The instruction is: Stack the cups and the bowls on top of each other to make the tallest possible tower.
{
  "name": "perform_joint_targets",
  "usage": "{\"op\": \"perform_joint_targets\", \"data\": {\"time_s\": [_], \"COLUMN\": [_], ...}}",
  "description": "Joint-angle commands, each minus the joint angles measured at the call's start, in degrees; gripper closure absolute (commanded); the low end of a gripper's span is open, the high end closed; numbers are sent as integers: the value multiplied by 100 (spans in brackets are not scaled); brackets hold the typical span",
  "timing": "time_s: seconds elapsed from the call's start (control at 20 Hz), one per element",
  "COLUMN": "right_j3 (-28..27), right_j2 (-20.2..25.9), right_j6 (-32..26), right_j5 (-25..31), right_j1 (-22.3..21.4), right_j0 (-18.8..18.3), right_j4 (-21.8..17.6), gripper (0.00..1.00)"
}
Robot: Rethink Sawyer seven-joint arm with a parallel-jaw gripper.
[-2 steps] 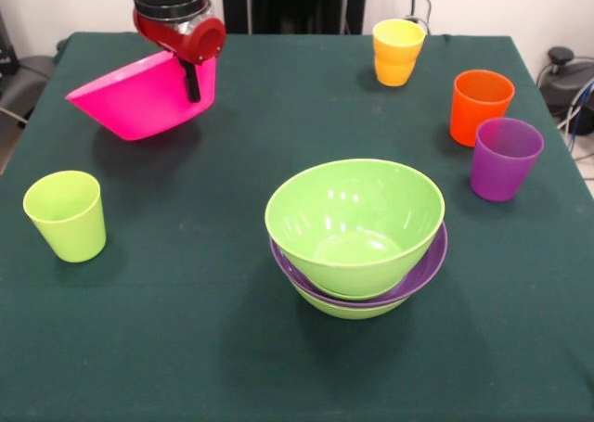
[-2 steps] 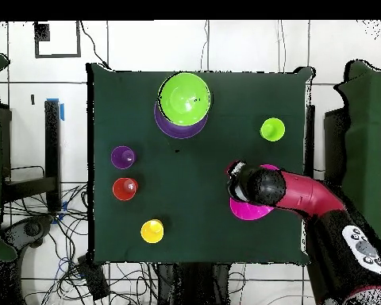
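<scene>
My gripper (image 1: 192, 86) is shut on the rim of the large pink bowl (image 1: 139, 97), which hangs tilted above the table's far left; one black finger lies against its outer wall. From overhead the arm covers most of the pink bowl (image 2: 249, 210). The tower (image 1: 355, 232) stands mid-table: a lime green bowl (image 1: 353, 220) nested in a wide purple bowl (image 1: 429, 260) on another lime green bowl (image 1: 345, 309). Four cups stand apart: lime green (image 1: 65, 215), yellow-orange (image 1: 397, 51), orange (image 1: 480, 105) and translucent purple (image 1: 504, 158).
In the overhead view the tower (image 2: 183, 99) sits near the table's top edge, with the lime green cup (image 2: 272, 129) to its right. The purple cup (image 2: 122, 156), orange cup (image 2: 125, 188) and yellow-orange cup (image 2: 152, 231) line the left side. Cables lie on the floor.
</scene>
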Motion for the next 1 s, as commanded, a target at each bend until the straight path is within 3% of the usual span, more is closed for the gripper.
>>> {"op": "perform_joint_targets", "data": {"time_s": [0.05,1.0], "right_j3": [-449,-417], "right_j2": [111,74], "right_j6": [-117,-72], "right_j5": [365,257], "right_j1": [309,331], "right_j0": [244,258], "right_j4": [-29,-54], "gripper": [100,100]}}
